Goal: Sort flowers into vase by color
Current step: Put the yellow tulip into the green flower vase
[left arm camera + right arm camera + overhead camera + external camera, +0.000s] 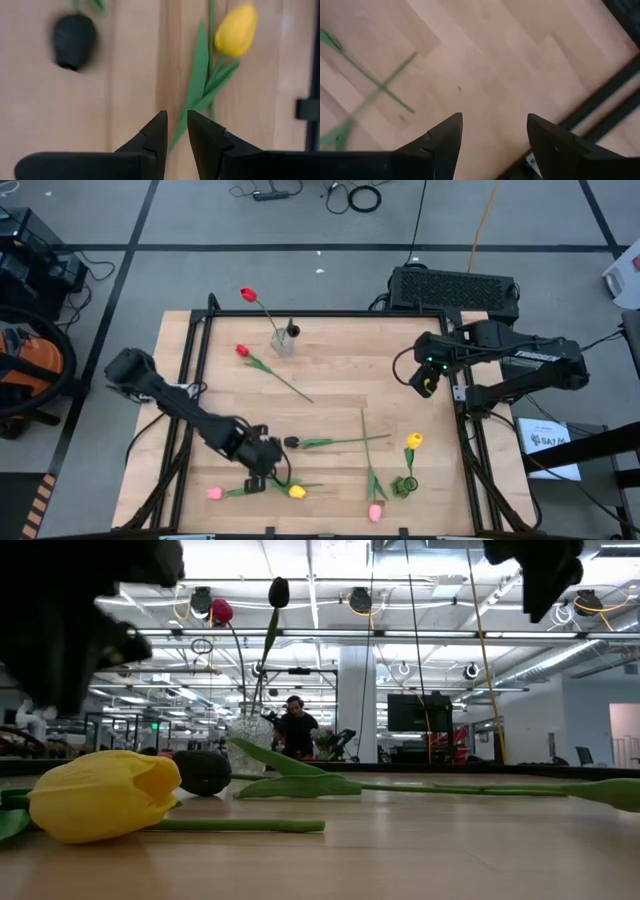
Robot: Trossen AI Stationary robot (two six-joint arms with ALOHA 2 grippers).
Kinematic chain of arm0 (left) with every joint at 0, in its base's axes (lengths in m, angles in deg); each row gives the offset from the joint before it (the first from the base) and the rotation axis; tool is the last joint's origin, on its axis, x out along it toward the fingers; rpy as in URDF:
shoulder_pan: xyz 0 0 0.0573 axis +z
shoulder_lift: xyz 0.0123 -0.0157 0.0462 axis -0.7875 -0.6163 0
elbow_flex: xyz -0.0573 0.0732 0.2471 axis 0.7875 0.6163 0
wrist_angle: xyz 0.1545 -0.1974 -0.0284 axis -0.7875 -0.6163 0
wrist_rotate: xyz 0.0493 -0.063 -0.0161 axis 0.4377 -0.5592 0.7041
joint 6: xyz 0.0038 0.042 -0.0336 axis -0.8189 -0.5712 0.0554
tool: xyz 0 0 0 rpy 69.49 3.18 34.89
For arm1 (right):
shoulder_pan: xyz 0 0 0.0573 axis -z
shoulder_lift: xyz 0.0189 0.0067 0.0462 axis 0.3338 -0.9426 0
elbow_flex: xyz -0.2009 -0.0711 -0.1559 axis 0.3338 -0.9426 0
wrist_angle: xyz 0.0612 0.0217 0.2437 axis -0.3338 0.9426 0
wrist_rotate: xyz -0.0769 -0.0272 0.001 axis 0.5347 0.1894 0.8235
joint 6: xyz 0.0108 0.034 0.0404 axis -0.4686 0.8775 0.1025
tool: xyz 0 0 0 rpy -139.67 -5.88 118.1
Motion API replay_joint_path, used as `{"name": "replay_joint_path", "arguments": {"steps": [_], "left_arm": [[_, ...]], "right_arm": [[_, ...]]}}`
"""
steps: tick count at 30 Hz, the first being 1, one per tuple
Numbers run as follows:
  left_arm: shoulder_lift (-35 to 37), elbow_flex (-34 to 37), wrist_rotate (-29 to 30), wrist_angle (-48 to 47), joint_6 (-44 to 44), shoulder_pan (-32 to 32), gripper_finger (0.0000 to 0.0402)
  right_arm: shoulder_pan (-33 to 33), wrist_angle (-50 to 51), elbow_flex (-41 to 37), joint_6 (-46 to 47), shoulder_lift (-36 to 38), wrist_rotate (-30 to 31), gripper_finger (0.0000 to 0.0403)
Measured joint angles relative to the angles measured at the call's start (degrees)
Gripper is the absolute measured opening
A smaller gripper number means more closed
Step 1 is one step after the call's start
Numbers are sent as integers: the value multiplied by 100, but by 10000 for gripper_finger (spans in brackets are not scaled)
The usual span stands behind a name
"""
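Nearest to the low camera lies the artificial yellow tulip with a thin green stem (105, 795), flat on the light wooden table (340, 370); this flower is the landmark for all places here. Just behind its head, seen from that camera, lies the dark maroon-black tulip head (203, 772), whose stem runs away toward the table's right side.

The left gripper (176, 134) hangs just above the yellow tulip's stem and long leaf, close behind the head. Its fingers stand narrow, with only a small gap, and nothing is between them; the leaf passes under the gap.

Beside the yellow tulip, toward the left edge, lies a pink tulip (214, 493). Farther to the right of it are a second pink tulip (376, 512) and another yellow tulip lying on the table. Well behind it, at the far side of the table, a clear glass vase (283, 341) holds a red tulip (248, 295) and a dark one, and a second red tulip (241, 351) lies near it.

The right gripper (494, 131) waits well apart, over bare wood at the right rear, fingers wide and empty.

I judge the step to be the approach to the yellow tulip. The next move needs a lowering so the fingers come around the thin stem, then a firm closing, because such a stem slips easily.
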Motion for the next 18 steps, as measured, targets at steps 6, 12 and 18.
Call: {"name": "replay_joint_path", "arguments": {"steps": [6, 12, 18], "left_arm": [[-733, -259, -687, 1, 121, -176, 81], [-1023, -400, -659, -9, 100, -240, 81], [-1413, -426, -405, -62, -191, -248, 81]], "right_arm": [[-229, 146, -1, 172, 407, 15, 215], [-480, 103, -1, 615, 965, 189, 215], [-768, -28, -1, 963, 1337, 189, 215]]}}
